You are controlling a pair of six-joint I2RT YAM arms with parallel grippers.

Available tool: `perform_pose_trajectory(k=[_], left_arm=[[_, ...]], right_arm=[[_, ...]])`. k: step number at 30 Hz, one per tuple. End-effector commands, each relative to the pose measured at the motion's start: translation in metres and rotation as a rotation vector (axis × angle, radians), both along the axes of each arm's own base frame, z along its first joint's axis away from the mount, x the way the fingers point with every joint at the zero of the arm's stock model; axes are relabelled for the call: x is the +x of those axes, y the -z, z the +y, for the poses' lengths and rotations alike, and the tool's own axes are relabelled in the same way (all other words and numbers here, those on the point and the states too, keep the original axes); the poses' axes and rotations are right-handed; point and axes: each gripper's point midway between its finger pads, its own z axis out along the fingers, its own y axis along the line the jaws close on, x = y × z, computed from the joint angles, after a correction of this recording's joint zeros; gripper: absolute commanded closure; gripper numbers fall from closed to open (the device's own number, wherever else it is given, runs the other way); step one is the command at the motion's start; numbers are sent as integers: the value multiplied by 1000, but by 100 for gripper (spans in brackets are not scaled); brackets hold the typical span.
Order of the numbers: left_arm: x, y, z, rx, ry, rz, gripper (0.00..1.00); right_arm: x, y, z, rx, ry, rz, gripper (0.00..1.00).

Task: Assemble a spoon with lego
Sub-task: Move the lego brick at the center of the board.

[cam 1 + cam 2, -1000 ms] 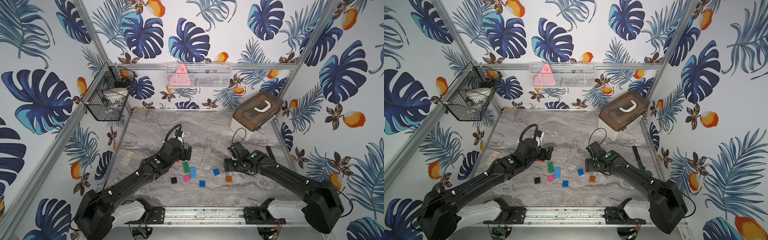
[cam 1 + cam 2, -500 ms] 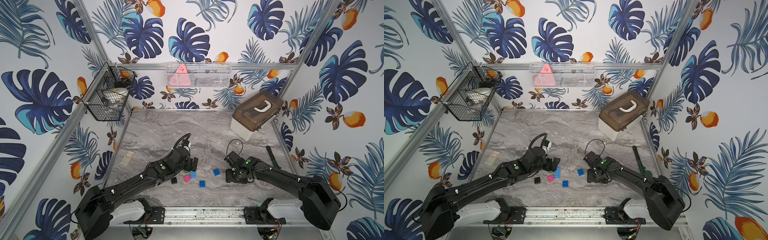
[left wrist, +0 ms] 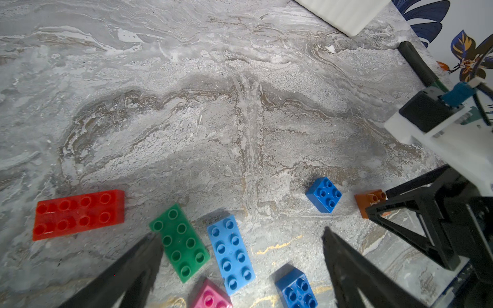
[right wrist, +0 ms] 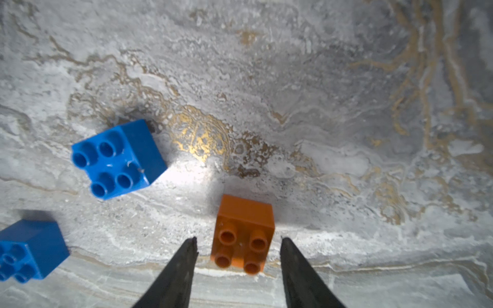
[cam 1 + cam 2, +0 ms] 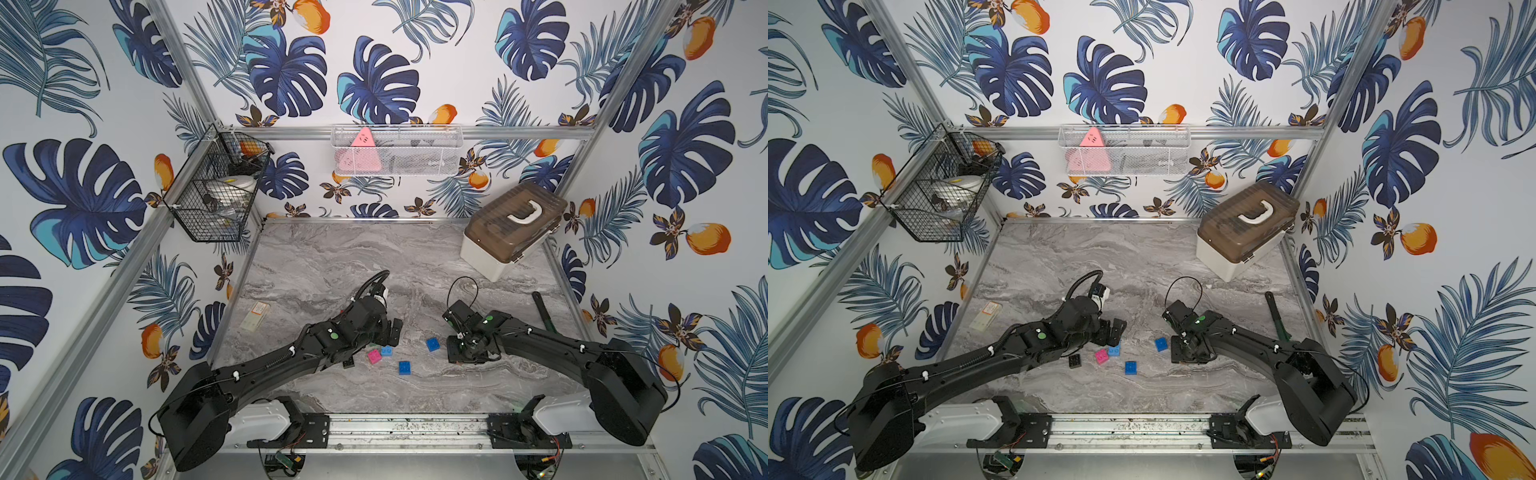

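Observation:
The lego lies as loose bricks on the marble table; no spoon is in view. In the left wrist view I see a red long brick (image 3: 78, 214), a green one (image 3: 179, 242), a light blue one (image 3: 230, 254), a pink square (image 3: 210, 296) and two blue squares (image 3: 296, 289) (image 3: 323, 194). My left gripper (image 3: 240, 232) hangs wide open over the green and light blue bricks, holding nothing. A black square (image 5: 1075, 360) lies beside the left arm. My right gripper (image 4: 238, 238) straddles the orange square (image 4: 244, 234), with a small gap showing on each side.
A brown-lidded white box (image 5: 513, 228) stands at the back right. A dark green tool (image 5: 544, 311) lies along the right edge and a small card (image 5: 255, 316) near the left edge. A black wire basket (image 5: 216, 195) hangs on the left wall.
My right gripper has come down around the orange brick and its jaws have narrowed. The left arm has moved back and down over the cluster of bricks, still wide open.

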Motion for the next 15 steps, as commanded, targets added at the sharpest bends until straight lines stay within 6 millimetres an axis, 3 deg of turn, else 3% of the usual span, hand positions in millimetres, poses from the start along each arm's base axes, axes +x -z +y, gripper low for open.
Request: perform_pose_trajectory(k=[1,15], left_arm=[[1,1,-1,-26,-13,2,1],[-2,9,-3,-6,7,26,1]], right_arm=[[6,0,1,-11,-2,-18,49],[15,-1,3,-36,-5,-32,68]])
